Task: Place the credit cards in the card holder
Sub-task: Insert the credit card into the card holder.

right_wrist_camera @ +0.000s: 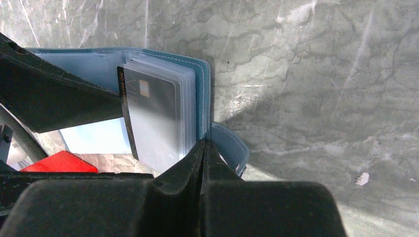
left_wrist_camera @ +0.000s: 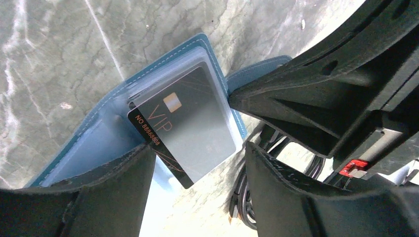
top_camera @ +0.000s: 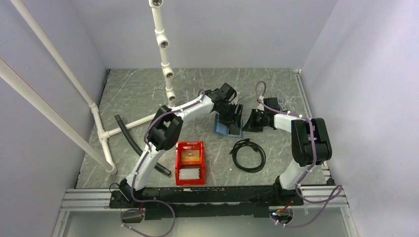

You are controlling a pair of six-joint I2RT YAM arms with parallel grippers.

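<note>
The blue card holder lies open on the table, its clear sleeves fanned out. A dark card marked VIP sits partly inside one sleeve, with one long edge sticking out; it also shows in the right wrist view. My left gripper is open over the holder, its fingers either side of the card's lower corner. My right gripper is shut on the edge of the holder's cover by its strap. An orange-gold card and a whitish stack lie in the red bin.
The red bin stands near the front, left of centre. A coiled black cable lies just in front of the holder. A black hose and a white pipe frame are on the left.
</note>
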